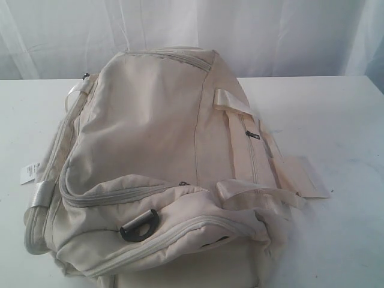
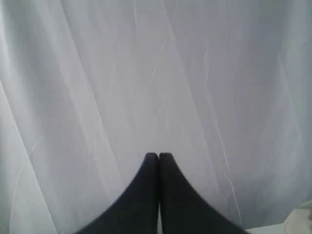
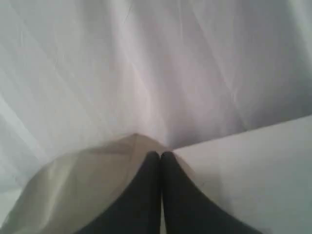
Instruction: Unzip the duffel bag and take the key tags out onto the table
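Here, the left tool (image 2: 158, 156) shows in its wrist view as two smooth black fingers pressed flat together at the tips, with nothing held. It points at the pleated white curtain (image 2: 146, 73) behind the duffel bag (image 1: 150, 150). The right tool (image 3: 161, 155) is closed in the same way, tips meeting and holding nothing. It is raised short of the bag, whose rounded beige top shows at the lower left of its view.

The duffel bag lies in the middle of the white counter (image 1: 342, 120) and covers much of it. It is soft, cream-beige woven fabric, slumped and creased, with a rounded far end and a bulging near end. Matching zippers (image 1: 114, 197) curve along its left side and across the near pockets, and those in view look closed. Flat webbing handles (image 1: 231, 102) loop from its right flank. A black D-ring (image 1: 140, 227) stands up from the near end. A small white paper tag (image 1: 29, 174) lies on the counter just beside the bag's left side. The counter around the bag is matte and plain.
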Tool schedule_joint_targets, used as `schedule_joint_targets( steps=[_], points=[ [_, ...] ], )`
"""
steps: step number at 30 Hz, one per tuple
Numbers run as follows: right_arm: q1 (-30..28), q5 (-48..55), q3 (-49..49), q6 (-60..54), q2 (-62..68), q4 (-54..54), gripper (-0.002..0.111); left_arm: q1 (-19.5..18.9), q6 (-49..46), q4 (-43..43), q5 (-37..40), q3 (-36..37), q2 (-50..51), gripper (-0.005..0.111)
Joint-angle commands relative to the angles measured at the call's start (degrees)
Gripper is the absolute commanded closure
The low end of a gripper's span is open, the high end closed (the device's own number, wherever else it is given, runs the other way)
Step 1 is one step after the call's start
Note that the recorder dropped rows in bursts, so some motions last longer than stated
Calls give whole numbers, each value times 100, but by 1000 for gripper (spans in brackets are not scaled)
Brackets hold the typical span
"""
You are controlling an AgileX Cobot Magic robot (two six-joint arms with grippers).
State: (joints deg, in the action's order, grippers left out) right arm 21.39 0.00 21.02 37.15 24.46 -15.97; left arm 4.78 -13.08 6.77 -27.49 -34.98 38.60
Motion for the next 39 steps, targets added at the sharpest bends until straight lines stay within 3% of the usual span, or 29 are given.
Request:
schedule_joint_targets(
  steps=[1,7,11,14,17,23,29,35,39],
  points=[
    [1060,350,234,-285,990,-83,108,-4,8,-283,-43,-797,1130,107],
    [2790,584,247,-385,2312,23,108,-4,1366,-1882,634,-1361,2043,107],
    [3430,32,247,-385,2977,95,108,-4,2348,-2731,674,-1371,2312,107],
    [3522,-313,247,-347,3184,95,108,-4,3170,-3426,783,-1371,2422,107],
    [3522,-347,247,-347,3239,95,108,-4,3284,-4181,745,-1371,2508,107],
    [3522,-357,247,-347,3237,95,108,-4,3808,-4592,653,-1371,2665,107],
    [3522,-507,247,-347,3237,95,108,-4,4684,-4894,46,-1371,2857,106],
    [3522,-671,247,-347,3237,95,108,-4,6482,-5435,-38,-1371,2896,83],
    [3522,-671,247,-347,3237,95,102,-4,7075,-5855,-79,-1371,2899,59]
  ],
)
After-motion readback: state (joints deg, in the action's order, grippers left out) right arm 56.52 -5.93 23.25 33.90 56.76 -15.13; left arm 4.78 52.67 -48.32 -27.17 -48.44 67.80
